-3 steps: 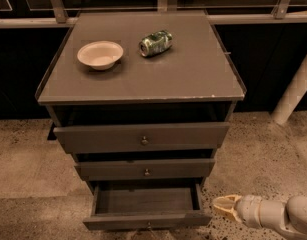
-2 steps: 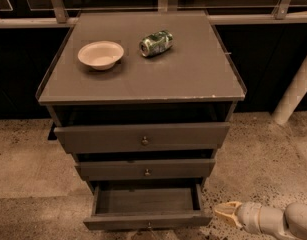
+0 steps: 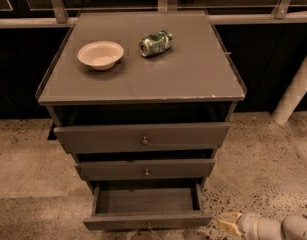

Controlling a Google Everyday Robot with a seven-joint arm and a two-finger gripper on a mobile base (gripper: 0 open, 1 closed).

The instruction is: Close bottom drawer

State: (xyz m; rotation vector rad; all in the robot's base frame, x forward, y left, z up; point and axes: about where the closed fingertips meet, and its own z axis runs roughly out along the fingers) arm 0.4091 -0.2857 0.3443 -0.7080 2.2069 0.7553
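The bottom drawer of the grey cabinet is pulled out, its empty dark tray showing and its slim front near the lower edge of the view, with a tiny knob at the middle. My gripper is low at the bottom right, just right of the drawer's front right corner, its pale tip pointing left toward it. It holds nothing that I can see.
The middle drawer and top drawer stand slightly out. A beige bowl and a green can lying on its side sit on the cabinet top. A white post stands at the right on speckled floor.
My gripper and arm have moved down and slightly right, lower in the view beside the drawer's front right corner. The drawer has not moved.
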